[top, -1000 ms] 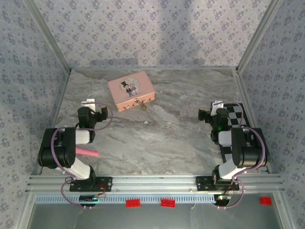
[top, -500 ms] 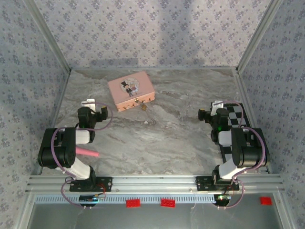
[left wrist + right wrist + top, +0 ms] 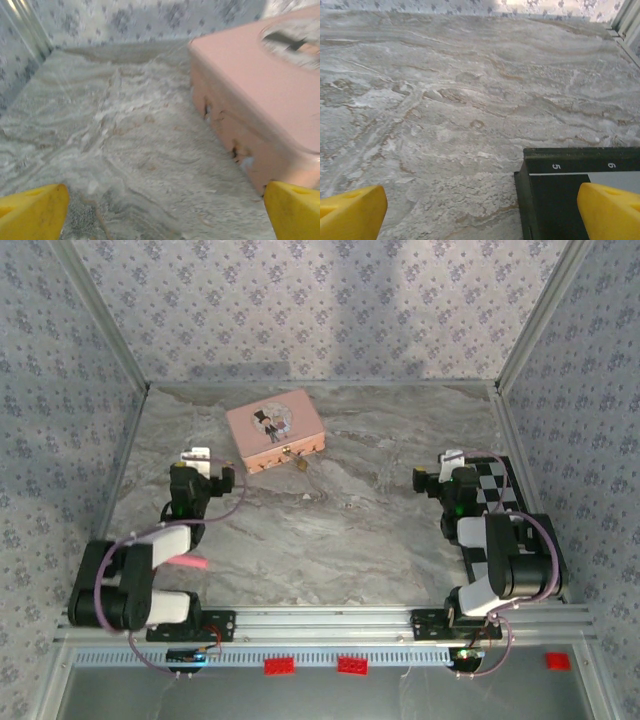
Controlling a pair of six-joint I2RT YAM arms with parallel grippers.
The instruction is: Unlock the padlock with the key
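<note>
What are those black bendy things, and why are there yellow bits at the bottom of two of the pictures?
The black bendy things are two robot arms, bolted at the near edge of a marble-patterned table. The big picture comes from a camera above and behind them. The other two come from little cameras on the arms' wrists, and the yellow bits are each arm's own fingertips.

In the view from above, the left gripper sits close to a pink box with a cartoon picture on its lid. The left wrist camera shows that box right beside its yellow fingertips. A tiny gold padlock hangs at the box's front. A pink stick lies by the left arm.

The right gripper sits by a black-and-white checkered board. Both grippers are open and hold nothing. I can't spot the key.
</note>
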